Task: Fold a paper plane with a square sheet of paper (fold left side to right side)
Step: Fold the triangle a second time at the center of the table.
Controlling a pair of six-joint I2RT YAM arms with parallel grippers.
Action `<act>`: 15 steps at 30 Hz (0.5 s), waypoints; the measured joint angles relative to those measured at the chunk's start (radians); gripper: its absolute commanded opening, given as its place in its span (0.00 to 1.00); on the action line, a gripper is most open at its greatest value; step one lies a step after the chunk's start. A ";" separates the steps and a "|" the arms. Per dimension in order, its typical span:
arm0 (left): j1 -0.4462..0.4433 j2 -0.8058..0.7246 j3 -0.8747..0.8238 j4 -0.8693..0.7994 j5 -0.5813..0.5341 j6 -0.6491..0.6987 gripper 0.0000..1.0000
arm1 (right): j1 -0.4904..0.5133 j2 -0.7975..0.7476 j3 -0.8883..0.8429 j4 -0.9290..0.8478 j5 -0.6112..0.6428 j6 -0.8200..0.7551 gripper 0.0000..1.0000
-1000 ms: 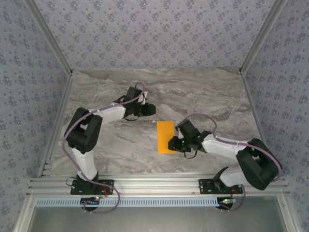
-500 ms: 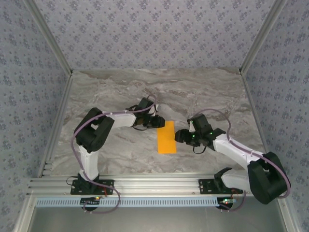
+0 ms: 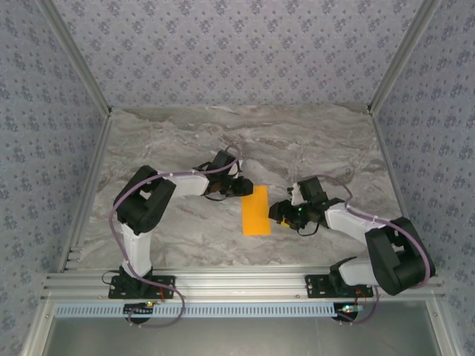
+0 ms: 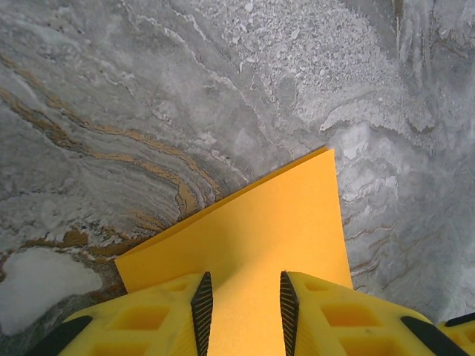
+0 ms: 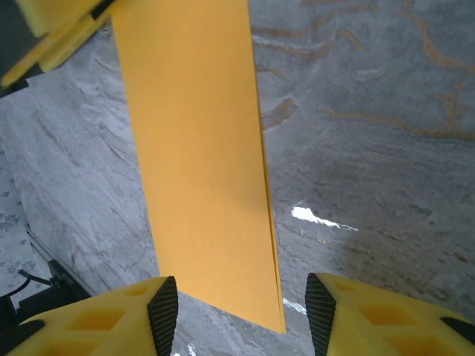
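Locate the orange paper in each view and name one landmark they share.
Top external: paper mid-table, a narrow strip.
Left wrist: paper at lower centre, one corner pointing up right.
Right wrist: paper slanting from top left to bottom centre.
Shared landmark: the veined marble table under it.

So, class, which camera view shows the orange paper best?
The top external view: the paper shows whole, a narrow rectangle. The right wrist view crops one end; the left wrist view gives one end, close up.
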 measured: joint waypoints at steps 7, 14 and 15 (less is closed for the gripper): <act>-0.003 -0.001 -0.001 0.002 -0.007 -0.003 0.32 | 0.021 0.024 0.037 -0.010 0.041 -0.006 0.52; -0.006 -0.005 -0.008 0.012 -0.014 -0.003 0.32 | -0.026 0.122 0.125 0.052 0.095 -0.048 0.51; -0.007 -0.005 -0.008 0.012 -0.015 -0.004 0.32 | -0.031 0.143 0.137 0.060 0.100 -0.056 0.51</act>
